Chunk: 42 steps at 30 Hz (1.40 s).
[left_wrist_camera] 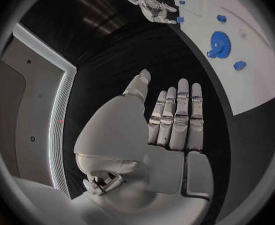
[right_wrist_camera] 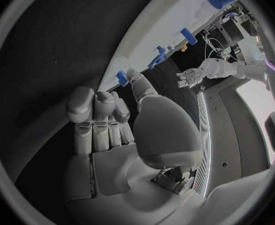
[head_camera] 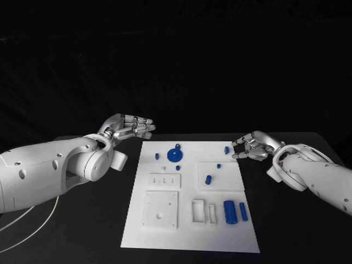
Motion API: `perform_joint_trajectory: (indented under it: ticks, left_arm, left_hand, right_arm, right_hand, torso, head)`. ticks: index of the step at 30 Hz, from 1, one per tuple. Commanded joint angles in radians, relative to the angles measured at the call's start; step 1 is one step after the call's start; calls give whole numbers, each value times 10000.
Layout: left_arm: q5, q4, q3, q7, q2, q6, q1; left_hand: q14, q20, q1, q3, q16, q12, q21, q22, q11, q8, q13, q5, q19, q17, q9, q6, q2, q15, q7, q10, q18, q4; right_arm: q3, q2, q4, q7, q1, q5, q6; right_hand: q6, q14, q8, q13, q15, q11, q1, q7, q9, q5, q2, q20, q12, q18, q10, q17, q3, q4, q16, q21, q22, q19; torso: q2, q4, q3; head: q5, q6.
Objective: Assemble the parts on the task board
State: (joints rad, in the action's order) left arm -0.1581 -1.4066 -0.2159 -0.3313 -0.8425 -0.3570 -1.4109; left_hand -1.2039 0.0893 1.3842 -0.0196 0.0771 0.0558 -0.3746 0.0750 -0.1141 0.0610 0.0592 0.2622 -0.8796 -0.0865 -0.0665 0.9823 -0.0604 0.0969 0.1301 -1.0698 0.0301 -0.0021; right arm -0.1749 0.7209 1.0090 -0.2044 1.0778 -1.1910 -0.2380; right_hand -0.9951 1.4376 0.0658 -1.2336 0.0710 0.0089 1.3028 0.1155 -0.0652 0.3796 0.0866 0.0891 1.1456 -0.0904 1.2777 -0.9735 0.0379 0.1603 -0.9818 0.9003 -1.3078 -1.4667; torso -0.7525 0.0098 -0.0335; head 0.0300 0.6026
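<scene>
The white task board (head_camera: 190, 220) lies in the middle of the black table. A blue gear (head_camera: 174, 154) sits near its far end, with small blue pegs (head_camera: 208, 179) scattered around it. Two blue cylinders (head_camera: 230, 212) lie near the front right. My left hand (head_camera: 130, 127) hovers off the board's far left corner; its fingers (left_wrist_camera: 175, 120) are stretched out flat and hold nothing. My right hand (head_camera: 251, 147) is at the board's far right edge, fingers partly curled. Its thumb (right_wrist_camera: 132, 76) is close beside a small blue peg (right_wrist_camera: 122, 78) (head_camera: 226, 149), and nothing is gripped.
White blocks with holes and slots (head_camera: 161, 209) are fixed on the board's near half. Bare black table lies on either side of the board (left_wrist_camera: 256, 60). The right hand (left_wrist_camera: 153, 7) appears across the board in the left wrist view, and the left hand (right_wrist_camera: 190, 77) appears in the right wrist view.
</scene>
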Motion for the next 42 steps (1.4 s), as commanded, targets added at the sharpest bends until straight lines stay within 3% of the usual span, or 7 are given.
perform_joint_trajectory:
  ticks: [1, 7, 12, 27, 29, 31, 42]
  left_arm:
    - [53, -64, 8, -154, 18, 198, -1]
    - [53, -90, 8, -110, 10, 198, -2]
    - [50, -110, 9, -81, -4, 195, -2]
    - [33, -135, 9, -8, -12, 194, -3]
    - [17, -136, 9, 34, -14, 189, -3]
    - [4, -141, 9, 65, -15, 195, -3]
    - [-20, -130, 9, 120, 5, 209, -3]
  left_hand:
    - [28, -9, 45, -14, -52, 46, 72, 15, -35, 17, 9, -42, -86, 3, -3, -11, 69, 65, -20, -64, -11, -64]
    - [5, -13, 73, -25, -42, 47, 96, 22, -68, 17, 10, -102, -149, -1, -3, -26, 48, 60, 11, -54, 13, -88]
    - [0, -15, 91, -27, -42, 48, 115, 25, -67, 18, 10, -115, -180, -1, -3, -23, 47, 57, 18, -61, 21, -97]
    - [-5, -25, 118, -35, -42, 47, 124, 42, -57, 17, 9, -199, -262, 0, -3, -15, 57, 53, 14, -69, 47, -112]
    - [7, -22, 165, -26, -49, 47, 125, 46, -70, 18, 9, -384, -271, 4, -4, -11, 75, 57, 23, -72, 52, -142]
    - [23, -15, 163, -25, -55, 47, 130, 46, -72, 18, 9, -639, -270, 9, -4, -9, 93, 67, 27, -75, 54, -138]
    - [34, -7, 156, -33, -52, 49, 134, 48, -63, 19, 10, -717, -275, 11, -5, -2, 103, 70, 26, -94, 66, -135]
  right_arm:
    - [-8, -73, -102, -158, -11, 116, 56]
    - [-9, -306, -355, -198, -34, 194, -57]
    - [-9, -442, -504, -191, -50, 213, -100]
    - [-9, -735, -685, -159, -110, 176, 57]
    - [-9, -759, -707, -160, -116, 171, 87]
    - [-9, -782, -726, -156, -120, 158, 95]
    - [-9, -887, -805, -174, -156, 123, 74]
  right_hand:
    - [-97, 29, -30, -17, -62, 9, -90, 19, 6, 15, -10, -32, 52, -39, 69, -32, -39, 24, -47, 85, -788, -605]
    - [-55, 31, -32, -28, -62, 12, -118, 29, 8, 51, -31, -31, 51, -44, 68, -66, -31, 3, -63, 79, -809, -604]
    - [-118, 39, -30, -53, -58, 4, -110, 17, 7, -3, -88, -29, 74, -45, 91, -108, 39, -6, -90, 119, -840, -609]
    - [-327, 47, -30, -109, -42, -18, -281, -9, 7, -405, -134, -15, 84, -24, 117, -178, 870, 298, -65, 108, -941, -615]
    - [-363, 47, -37, -94, -41, -22, -287, -14, 10, -412, -150, -16, 60, -19, 99, -178, 919, 297, -60, 97, -942, -612]
    - [-406, 49, -36, -100, -35, -30, -285, -20, 10, -543, -183, -9, 69, -14, 112, -185, 1061, 311, -63, 97, -950, -614]
    - [-829, 49, -35, -129, 15, -99, -493, -124, -8, -1116, -198, 42, 79, 25, 126, -184, 2092, 379, -24, 74, -983, -614]
  torso:
    - [9, 3, 13]
    - [12, -5, 7]
    - [6, 29, 12]
    - [17, -3, -2]
    - [17, -12, -7]
    - [15, -12, -10]
    - [17, -17, -30]
  head:
    - [4, 31]
    - [35, 47]
    - [13, 52]
    - [135, 127]
    - [127, 109]
    - [128, 127]
    - [129, 174]
